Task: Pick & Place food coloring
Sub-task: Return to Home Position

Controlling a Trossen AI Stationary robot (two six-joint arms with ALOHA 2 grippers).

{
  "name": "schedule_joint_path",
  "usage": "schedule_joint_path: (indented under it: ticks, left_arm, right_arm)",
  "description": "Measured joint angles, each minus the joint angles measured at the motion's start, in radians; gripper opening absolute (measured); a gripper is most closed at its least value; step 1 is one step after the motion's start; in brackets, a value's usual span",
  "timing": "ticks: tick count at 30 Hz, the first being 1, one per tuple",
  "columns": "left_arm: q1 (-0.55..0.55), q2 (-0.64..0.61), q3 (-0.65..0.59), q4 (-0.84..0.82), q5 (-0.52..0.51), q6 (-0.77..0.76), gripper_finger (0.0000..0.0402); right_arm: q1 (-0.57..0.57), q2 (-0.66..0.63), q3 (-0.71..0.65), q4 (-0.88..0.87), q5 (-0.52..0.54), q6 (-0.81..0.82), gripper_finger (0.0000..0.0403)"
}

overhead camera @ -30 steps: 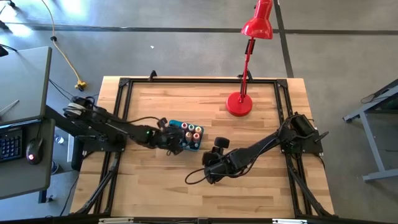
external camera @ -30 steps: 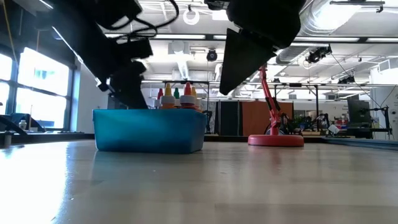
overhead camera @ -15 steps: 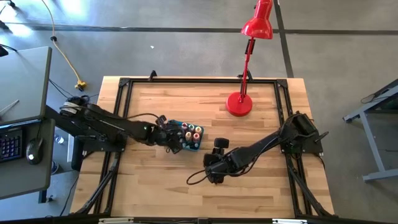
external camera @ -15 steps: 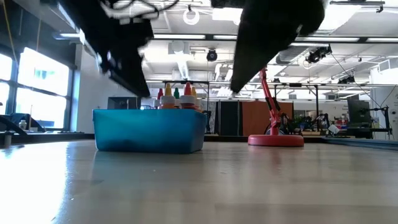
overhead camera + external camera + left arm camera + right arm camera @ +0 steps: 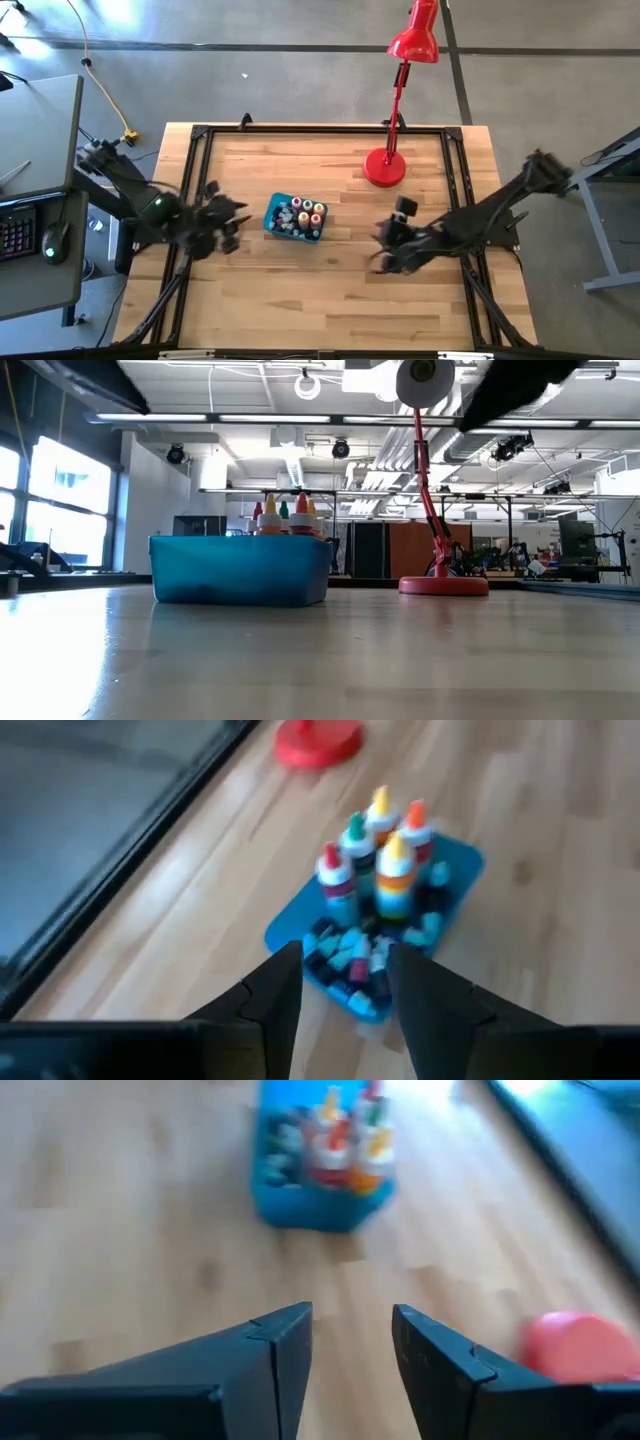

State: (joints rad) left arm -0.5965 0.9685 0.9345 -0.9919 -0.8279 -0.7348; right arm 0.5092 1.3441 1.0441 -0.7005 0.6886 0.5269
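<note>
The food coloring bottles (image 5: 303, 211) stand upright in a teal-blue tub (image 5: 272, 222) near the middle of the table. Their yellow, orange, red and green caps also show in the low view (image 5: 285, 513), and dark-capped ones lie among them. My left gripper (image 5: 226, 226) hovers to the left of the tub, open and empty. Its wrist view looks down on the bottles (image 5: 377, 860) and the tub (image 5: 462, 870) past the open fingers (image 5: 345, 985). My right gripper (image 5: 390, 252) hovers to the right of the tub, open and empty; the tub (image 5: 310, 1208) lies well ahead of it (image 5: 350, 1340).
A red desk lamp stands on its round base (image 5: 385, 167) toward the far right of the table, and the base also shows in the low view (image 5: 443, 586). Black frame rails (image 5: 195, 180) run along the table's edges. Bare wood lies on the near side of the tub.
Both arms have drawn away from the tub. The left gripper has gone toward the table's left edge, the right gripper toward the right edge. Both have risen to the top edge of the low view. The tub and its bottles have stayed where they were.
</note>
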Motion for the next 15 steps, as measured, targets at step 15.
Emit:
schedule_joint_path:
  ticks: [15]
  left_arm:
    - [-0.334, -0.489, -0.763, 1.020, -0.279, 0.470, 0.0145]
  right_arm:
    - [-0.109, -0.727, -0.922, 1.213, -0.446, -0.471, 0.0133]
